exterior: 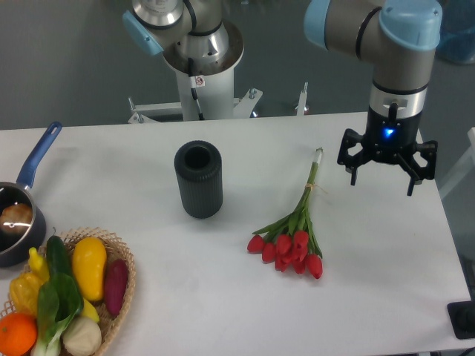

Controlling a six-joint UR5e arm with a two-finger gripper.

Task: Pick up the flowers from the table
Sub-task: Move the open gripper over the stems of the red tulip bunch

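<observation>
On the table (223, 297), a bit right of the middle, lie the flowers (293, 233). The red buds are bunched at the near end. The thin green stems run up and away from you to a pale tip at the far end. They lie flat and nothing touches them.

You can guess they are very light. The buds look soft and would squash if you pinched them. The stems look thin and bendy, so the bunch may droop or swing when you lift it. The best place to hold looks like the stems, about midway up where they seem tied close together. Close across them, not along them, and squeeze gently.

Your gripper (387, 172) hangs to the right of the stems, near them but not touching, and above the table. Its fingers are spread wide and it holds nothing.

To the left of the flowers stands a dark cup (198, 179), upright and well apart. Far left sit a pan (18, 215) and a basket (122, 293) full of vegetables (70, 293).
</observation>
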